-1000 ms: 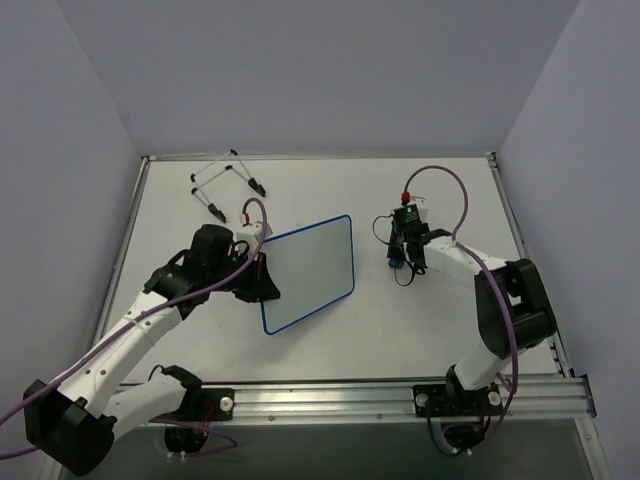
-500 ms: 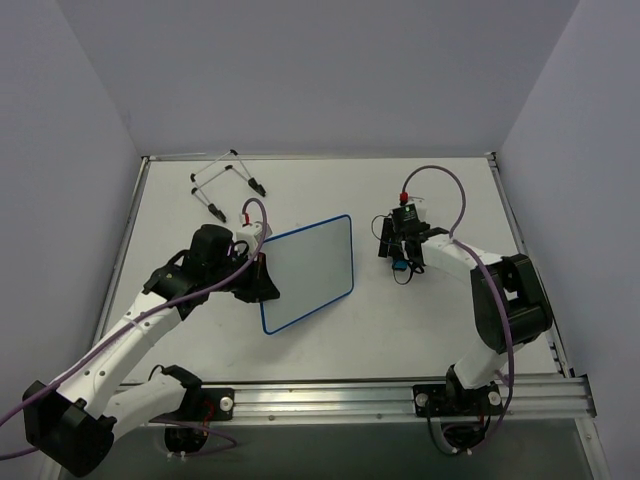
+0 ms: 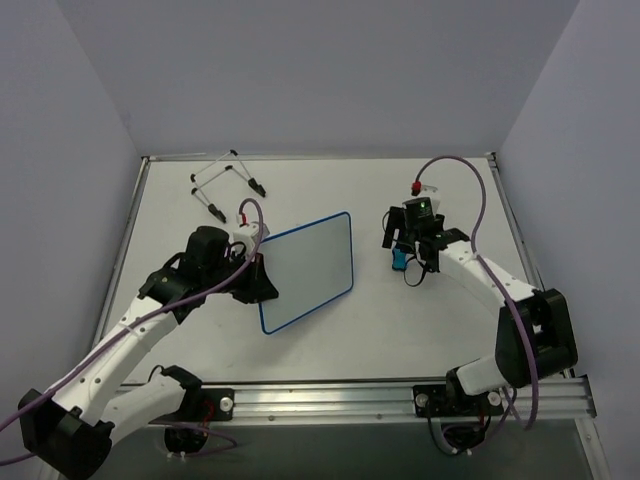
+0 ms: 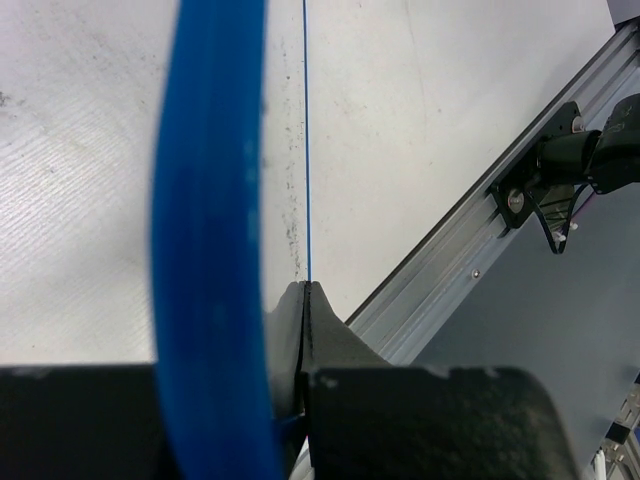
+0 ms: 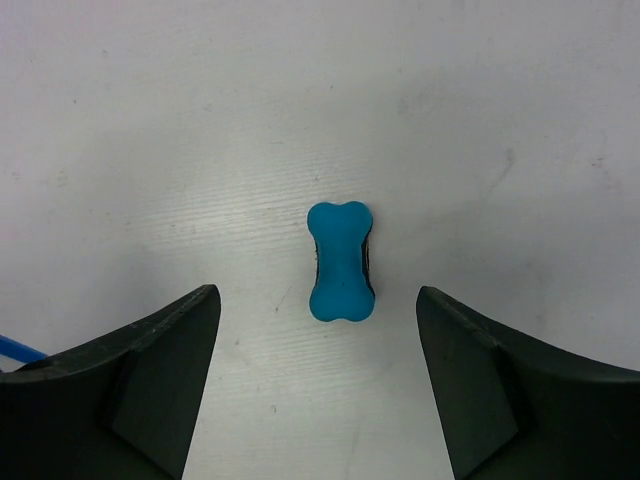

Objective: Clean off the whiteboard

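Observation:
The whiteboard [image 3: 312, 270], white with a thin blue frame, sits left of the table's centre, and its face shows no writing. My left gripper [image 3: 262, 282] is shut on its left edge. In the left wrist view the blue frame [image 4: 205, 200] runs close past the lens, and the left gripper [image 4: 305, 290] pinches the thin board seen edge-on. A small blue bone-shaped eraser [image 3: 399, 261] lies on the table to the right of the board. My right gripper [image 3: 403, 250] hovers over it. The right wrist view shows the eraser [image 5: 341, 262] lying free below the open right gripper [image 5: 315, 292].
A thin wire easel stand [image 3: 225, 183] lies at the back left of the table. The metal rail [image 3: 400, 395] runs along the near edge. Grey walls close in the table on three sides.
The right gripper has opened and let go of the eraser, which now lies on the table. The right arm's elbow swung out to the right. The left arm and whiteboard have not moved.

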